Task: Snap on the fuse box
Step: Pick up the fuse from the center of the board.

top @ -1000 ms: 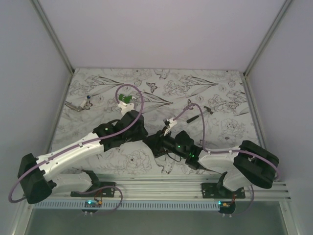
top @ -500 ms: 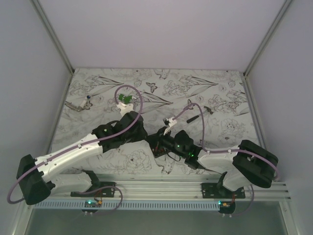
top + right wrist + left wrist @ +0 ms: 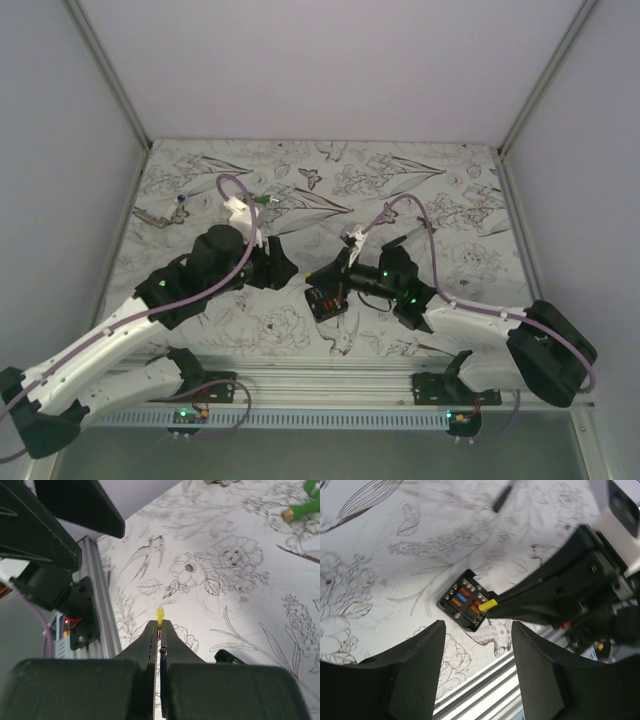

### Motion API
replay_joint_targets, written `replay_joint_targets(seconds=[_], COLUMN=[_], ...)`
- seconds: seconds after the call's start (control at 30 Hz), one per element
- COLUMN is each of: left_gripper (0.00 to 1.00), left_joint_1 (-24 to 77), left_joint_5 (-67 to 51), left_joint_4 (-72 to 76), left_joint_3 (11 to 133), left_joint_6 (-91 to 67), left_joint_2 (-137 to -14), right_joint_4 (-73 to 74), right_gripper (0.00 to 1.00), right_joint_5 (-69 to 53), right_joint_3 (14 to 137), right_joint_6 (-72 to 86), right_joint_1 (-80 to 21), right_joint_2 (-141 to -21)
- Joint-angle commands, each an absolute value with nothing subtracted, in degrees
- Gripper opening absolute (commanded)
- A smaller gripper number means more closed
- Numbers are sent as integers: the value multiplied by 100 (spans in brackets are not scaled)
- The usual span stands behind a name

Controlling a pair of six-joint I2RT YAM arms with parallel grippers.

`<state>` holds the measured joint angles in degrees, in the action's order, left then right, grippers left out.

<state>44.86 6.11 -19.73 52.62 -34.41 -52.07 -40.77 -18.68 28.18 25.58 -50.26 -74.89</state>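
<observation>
Worktop (image 3: 460,200): covered with a black-and-white flower print.
Fuse box (image 3: 464,604): a small black square box lying flat on the worktop close to the near edge, about midway along it, under the right gripper's fingers. Its top is uncovered, and orange and red fuses show inside.
Right gripper (image 3: 159,626): fingers pressed together on a yellow fuse (image 3: 488,605) and reaching in from the right. The fingertips are well above the box, over its far-left edge.
Yellow fuse, position: it sticks out just past the right fingertips, in the air well above the box. It is not seated in a slot.
Left gripper (image 3: 478,637): fingers spread and holding nothing. It hangs above the worktop on the left of the box and does not touch it.
Green piece (image 3: 262,203): lies toward the far left part of the worktop, well apart from the box.
Black stick (image 3: 501,500): lies on the worktop beyond the box.
Small metal item (image 3: 160,214): near the left edge, too small to identify.
</observation>
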Motion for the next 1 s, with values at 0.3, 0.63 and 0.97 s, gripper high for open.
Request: replay_joint_targets(seconds=[0.3, 0.63, 0.97], left_gripper=[46, 31, 27], left_joint_1=[4285, 4281, 4289], left_joint_5=[-2103, -2856, -3019], left_joint_4=[-888, -485, -348], left_joint_3=[4749, 4608, 4473], left_joint_6=[-1839, -1846, -1856], left_joint_2=[-4783, -4913, -5011], right_joint_4=[-2939, -3015, -3150], right_gripper=[0, 0, 0], right_joint_5=[-4802, -5088, -5141], right_joint_3=[3365, 3384, 3366], right_joint_6=[1786, 1847, 1899], right_joint_1=[-4476, -4474, -4478], right_joint_2=[-6544, -6432, -6427])
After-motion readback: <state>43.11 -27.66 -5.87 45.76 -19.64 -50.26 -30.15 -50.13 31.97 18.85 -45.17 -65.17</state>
